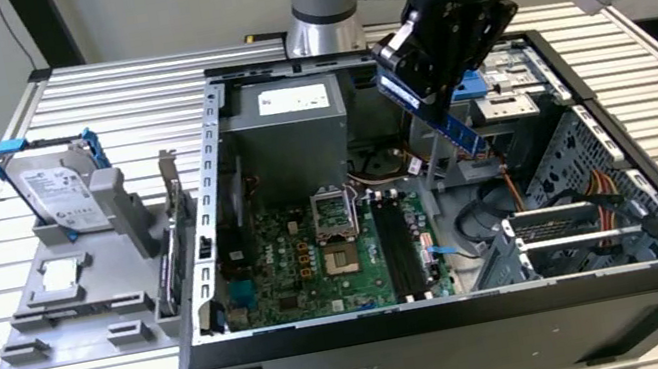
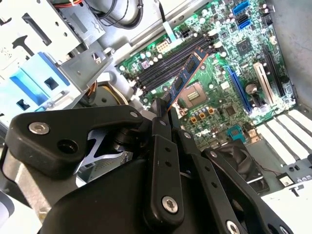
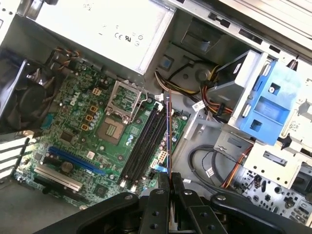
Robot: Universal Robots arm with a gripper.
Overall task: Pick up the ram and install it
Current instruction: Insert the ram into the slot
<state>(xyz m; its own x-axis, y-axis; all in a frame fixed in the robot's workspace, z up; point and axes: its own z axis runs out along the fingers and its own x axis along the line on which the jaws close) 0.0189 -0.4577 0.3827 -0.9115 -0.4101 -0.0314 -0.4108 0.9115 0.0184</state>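
So the pickup's done: the gripper is clamped tight on the ram, holding it tilted in the air inside the open case, above the black slots, not yet seated.

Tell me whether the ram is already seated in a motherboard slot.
No: in the exterior view the ram is clamped in the gripper, well above the memory slots.

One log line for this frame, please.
gripper: shut on ram | ram: in air, tilted, over open computer case | memory slots: ram not seated
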